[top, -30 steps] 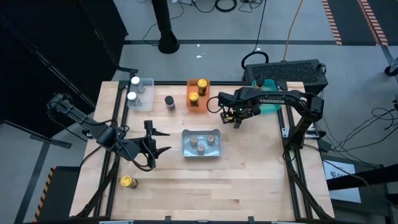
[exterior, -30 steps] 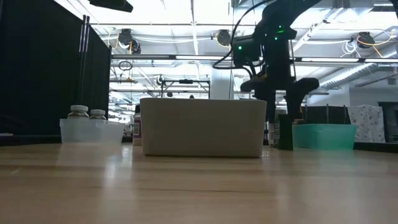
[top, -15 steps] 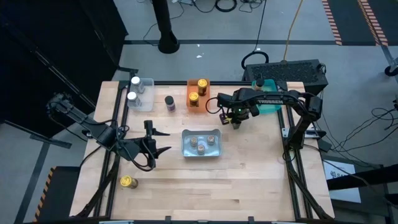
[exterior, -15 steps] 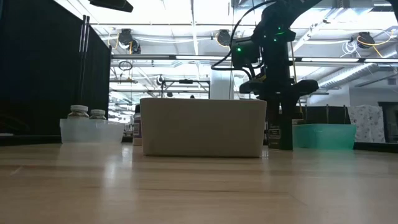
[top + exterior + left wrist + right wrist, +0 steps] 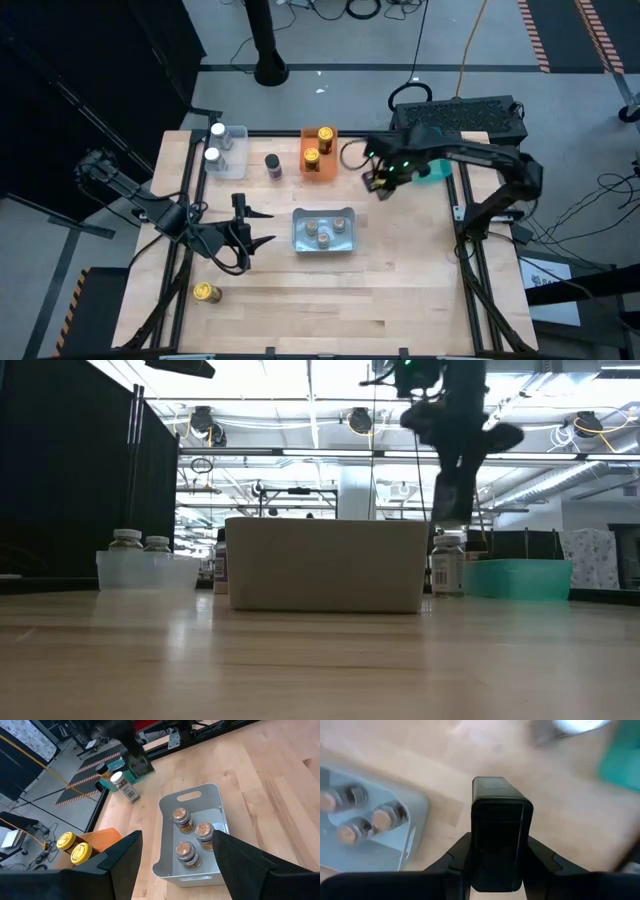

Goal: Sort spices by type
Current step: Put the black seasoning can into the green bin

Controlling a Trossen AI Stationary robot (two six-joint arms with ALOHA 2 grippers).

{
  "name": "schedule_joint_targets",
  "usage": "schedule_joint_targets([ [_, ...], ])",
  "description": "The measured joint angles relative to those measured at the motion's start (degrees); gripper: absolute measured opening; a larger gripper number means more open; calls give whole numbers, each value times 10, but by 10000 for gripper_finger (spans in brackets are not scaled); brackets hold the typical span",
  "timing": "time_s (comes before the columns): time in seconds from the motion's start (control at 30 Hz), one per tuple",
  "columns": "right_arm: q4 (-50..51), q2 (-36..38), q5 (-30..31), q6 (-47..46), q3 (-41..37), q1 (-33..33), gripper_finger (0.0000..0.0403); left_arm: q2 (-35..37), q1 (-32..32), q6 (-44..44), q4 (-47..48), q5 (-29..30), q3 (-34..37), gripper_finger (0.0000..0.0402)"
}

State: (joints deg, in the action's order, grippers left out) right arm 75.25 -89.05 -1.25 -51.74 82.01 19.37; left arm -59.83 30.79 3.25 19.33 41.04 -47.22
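My right gripper [image 5: 381, 188] hangs high above the table between the orange bin [image 5: 318, 152] and the teal bin [image 5: 438, 168]. It is shut on a dark spice jar with a black lid [image 5: 501, 835]; the low view shows the jar [image 5: 452, 508] well above the table. My left gripper [image 5: 250, 224] waits open at the left of the grey bin [image 5: 324, 242], which holds three brown-lidded jars [image 5: 192, 837]. A white-lidded jar [image 5: 447, 565] stands on the table beside the teal bin. My right gripper pinches the dark jar between its two fingers [image 5: 460, 857], which sit on opposite sides of the jar's body [image 5: 477, 850]. The fingers come from above, pointing down. The jar hangs about upright, lifted clear of the table.
At the far left a clear bin [image 5: 228, 152] holds two white-lidded jars. A dark jar [image 5: 273, 165] stands on the table next to the orange bin, which holds two gold-lidded jars [image 5: 318, 145]. A gold-lidded jar [image 5: 205, 292] stands near the front left corner.
My right gripper has shut on the dark jar that stood on the table beside the teal bin. It has then gone straight up with it, so the jar is lifted clear. The white-lidded jar behind it now shows in the low view.
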Motion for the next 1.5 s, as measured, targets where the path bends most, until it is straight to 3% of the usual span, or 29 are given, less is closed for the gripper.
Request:
schedule_joint_targets([
  [0.23,81,36,37,23,32,108,101,0,0,1,-10,0,0,247],
  [0.4,150,34,122,8,32,188,101,0,0,1,-13,0,0,247],
  [0.7,145,-1,193,35,28,271,101,0,0,3,-12,0,0,247],
  [1.0,117,-60,208,155,28,352,101,0,0,5,-12,0,0,247],
  [1.5,35,-138,203,255,28,397,101,0,0,-4,-8,0,0,247],
])
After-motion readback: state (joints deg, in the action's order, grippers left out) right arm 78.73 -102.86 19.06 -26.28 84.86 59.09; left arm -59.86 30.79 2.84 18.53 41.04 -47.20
